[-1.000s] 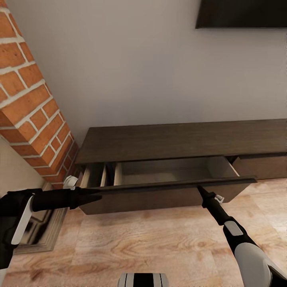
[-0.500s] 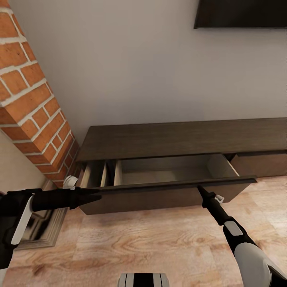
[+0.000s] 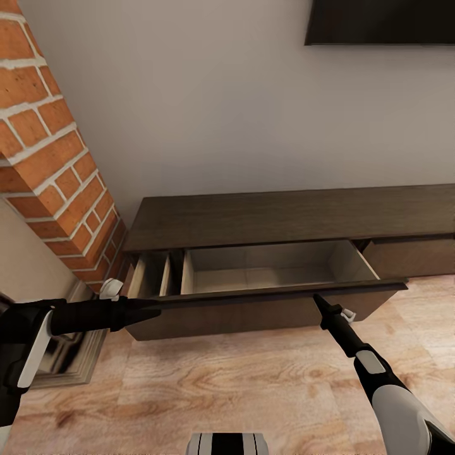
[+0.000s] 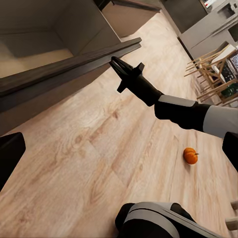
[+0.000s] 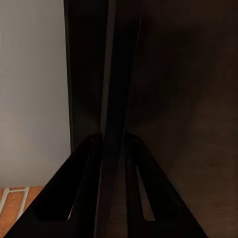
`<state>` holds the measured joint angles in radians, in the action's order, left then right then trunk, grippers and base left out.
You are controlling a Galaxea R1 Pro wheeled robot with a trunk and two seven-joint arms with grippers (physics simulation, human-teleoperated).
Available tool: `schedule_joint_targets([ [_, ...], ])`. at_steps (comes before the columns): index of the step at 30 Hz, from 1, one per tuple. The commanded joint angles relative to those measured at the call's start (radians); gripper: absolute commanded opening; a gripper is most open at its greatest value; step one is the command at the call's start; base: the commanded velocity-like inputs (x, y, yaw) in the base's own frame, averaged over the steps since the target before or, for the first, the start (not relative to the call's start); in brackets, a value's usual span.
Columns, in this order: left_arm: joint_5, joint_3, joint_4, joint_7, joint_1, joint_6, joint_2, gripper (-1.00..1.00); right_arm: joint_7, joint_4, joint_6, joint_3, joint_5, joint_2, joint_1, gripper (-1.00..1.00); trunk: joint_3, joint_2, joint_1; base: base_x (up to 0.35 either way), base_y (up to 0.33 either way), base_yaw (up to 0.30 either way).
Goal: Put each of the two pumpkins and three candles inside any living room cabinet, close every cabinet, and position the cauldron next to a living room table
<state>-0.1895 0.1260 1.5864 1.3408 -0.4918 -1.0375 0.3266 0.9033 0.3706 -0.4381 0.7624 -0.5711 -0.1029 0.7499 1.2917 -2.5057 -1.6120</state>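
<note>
The long dark-brown cabinet (image 3: 284, 218) stands against the wall with one drawer pulled out. The drawer's pale interior (image 3: 265, 275) holds nothing. My right gripper (image 3: 316, 299) is shut on the top edge of the drawer front (image 3: 253, 313), with a finger on each side of the thin panel (image 5: 115, 99). My left gripper (image 3: 151, 308) hovers open at the drawer front's left end, holding nothing. One orange pumpkin (image 4: 190, 155) lies on the wooden floor behind my right arm (image 4: 188, 111). The candles are out of view.
A brick fireplace column (image 3: 50, 158) rises close on the left, with a framed hearth (image 3: 63, 366) by my left arm. A dark screen (image 3: 379, 22) hangs on the wall. A second drawer front (image 3: 411, 256) is closed at the right. Wooden chairs (image 4: 213, 74) stand further off.
The drawer's opening has widened a little and more of its pale floor shows. The cabinet and wall have shifted slightly up in the picture, while both grippers hold their place.
</note>
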Motion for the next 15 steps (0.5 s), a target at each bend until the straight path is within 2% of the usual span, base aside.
schedule_joint_targets([
  [1,-0.002,0.0,0.0,0.001,-0.001,-0.009,0.0,1.0,0.003,-0.002,-0.013,-0.017,0.008,0.003,0.0,-1.0,0.001,0.0,0.0,-0.015,0.0,0.0],
  [15,-0.002,0.001,0.0,0.002,-0.001,-0.009,0.0,1.0,0.003,-0.002,-0.013,-0.017,0.008,0.003,0.0,-1.0,0.001,0.0,0.0,-0.041,0.0,0.0],
])
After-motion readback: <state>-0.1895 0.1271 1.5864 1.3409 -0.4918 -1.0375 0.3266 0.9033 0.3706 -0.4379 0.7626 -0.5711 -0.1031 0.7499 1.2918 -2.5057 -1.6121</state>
